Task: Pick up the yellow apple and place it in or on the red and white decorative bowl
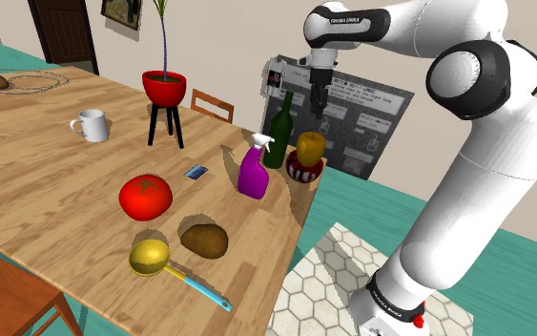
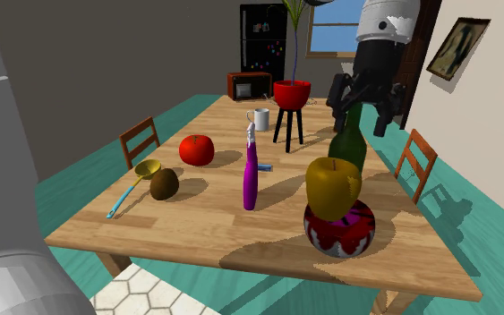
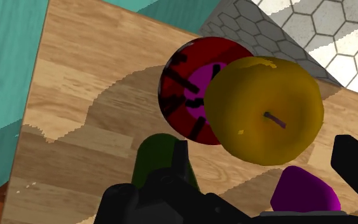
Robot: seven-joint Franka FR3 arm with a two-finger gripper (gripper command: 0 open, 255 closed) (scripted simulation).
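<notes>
The black fingers (image 3: 354,168) stand wide apart and clasp nothing. They hang above the yellow apple (image 3: 264,108), which lies below the gap between them, nearer one finger than the other and touched by neither; in the shoulder view clear air shows between the fingers (image 1: 320,101) and the apple (image 1: 311,145).

The apple sits stem-up on top of the red and white bowl (image 2: 339,231), near the edge of the wooden surface (image 1: 66,181). Its body covers only one side of the bowl's mouth. From the wrist the bowl's inside (image 3: 184,83) looks red and magenta with black streaks.

A dark green bottle (image 1: 278,134) stands upright just beside the bowl, and a purple spray bottle (image 1: 254,172) stands near both. Farther along the surface, a red pot (image 1: 164,86) on a black stand holds a thin plant stem. A white mug (image 1: 91,125) stands upright well apart from the bowl; what is in it I cannot tell.
</notes>
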